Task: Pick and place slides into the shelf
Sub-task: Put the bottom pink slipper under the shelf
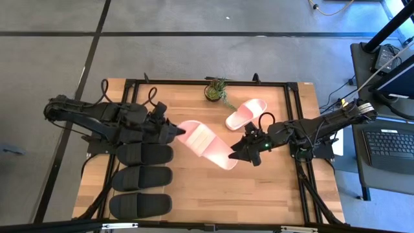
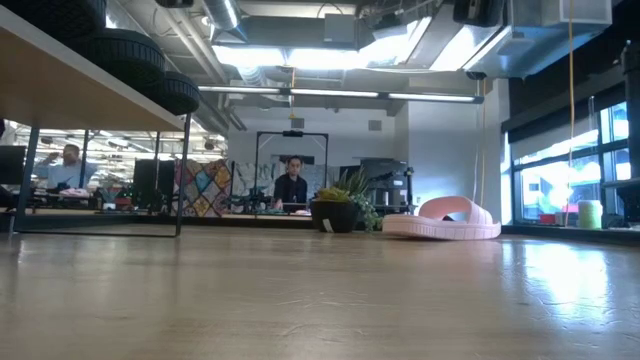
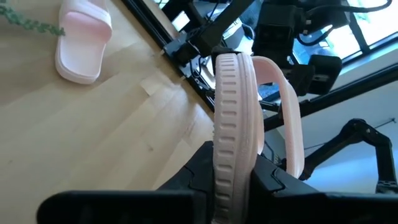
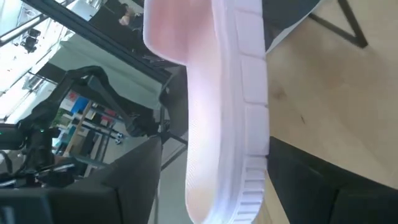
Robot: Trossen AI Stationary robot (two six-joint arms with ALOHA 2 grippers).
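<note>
A pale pink slide (image 1: 207, 145) hangs in the air over the table's middle, held by my left gripper alone. My left gripper (image 1: 177, 133) is shut on the end by the strap, and my right gripper (image 1: 238, 154) is part open around the other end. A second pink slide (image 1: 246, 114) lies sole-down on the table near the far edge and shows in the low view too (image 2: 445, 220). Three black slides (image 1: 141, 178) lie side by side on the shelf (image 2: 60, 95) at the table's left. My left gripper pinches the pink slide's sole (image 3: 231, 168) between its two fingers, at the end nearest the strap (image 3: 292, 124). It comes level from the table's left. The slide is lifted clear of the table. My right gripper is open around the sole's edge (image 4: 239, 180) at the end away from the strap, one finger (image 4: 124, 180) on each side, not yet pinching it. It comes from the table's right, slanting slightly down. The slide stretches away from it toward the left gripper, clear of the table.
A small potted plant (image 1: 217, 90) stands by the far edge, next to the second pink slide. A black frame (image 1: 294, 129) runs around the table. Bare wood (image 1: 207, 194) lies along the near side. People sit in the room behind (image 2: 291, 185).
</note>
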